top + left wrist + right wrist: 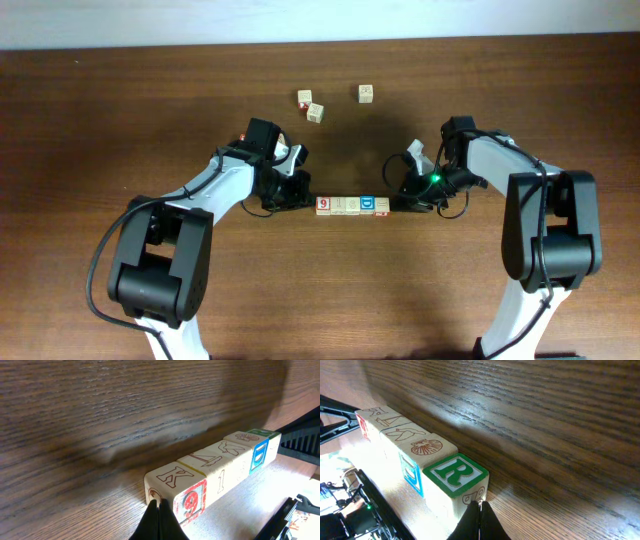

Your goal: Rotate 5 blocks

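Observation:
The blocks [353, 205] lie in one straight row at the table's middle, touching end to end. My left gripper [305, 200] is shut, its tip [159, 505] pressed against the left end block [175, 485], which shows a red 9 on top and a K on the back side. My right gripper [400, 203] is shut too, its tip [480, 506] touching the right end block with a green R [455, 474] on its back side. Beside that one sits the block with a blue D face [410, 472]. Neither gripper holds anything.
Three loose cubes lie farther back: one [305, 98], a second [316, 111] right beside it, and a third [366, 93] to their right. Both arms angle in from the front corners toward the row.

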`<state>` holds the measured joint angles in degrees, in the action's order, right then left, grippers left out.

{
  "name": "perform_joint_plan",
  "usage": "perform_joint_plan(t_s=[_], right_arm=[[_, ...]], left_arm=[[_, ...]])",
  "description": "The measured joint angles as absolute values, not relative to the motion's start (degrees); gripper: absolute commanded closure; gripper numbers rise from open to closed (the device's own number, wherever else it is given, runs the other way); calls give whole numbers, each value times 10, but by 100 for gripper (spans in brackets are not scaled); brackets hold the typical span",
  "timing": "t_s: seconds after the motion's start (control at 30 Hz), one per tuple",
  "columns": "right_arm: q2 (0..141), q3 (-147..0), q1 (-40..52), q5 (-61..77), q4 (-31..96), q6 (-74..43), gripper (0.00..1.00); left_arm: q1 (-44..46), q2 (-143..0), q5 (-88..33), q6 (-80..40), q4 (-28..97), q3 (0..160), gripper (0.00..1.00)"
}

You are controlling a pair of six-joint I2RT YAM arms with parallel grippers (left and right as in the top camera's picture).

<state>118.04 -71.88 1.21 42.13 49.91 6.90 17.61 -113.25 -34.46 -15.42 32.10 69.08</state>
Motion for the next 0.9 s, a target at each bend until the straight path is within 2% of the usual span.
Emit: perform_joint_plan(t_s=[0.9], right_arm=[[1152,-719,11,442,527,81,96]], left_arm=[[176,-1133,-334,-154,321,691,100]])
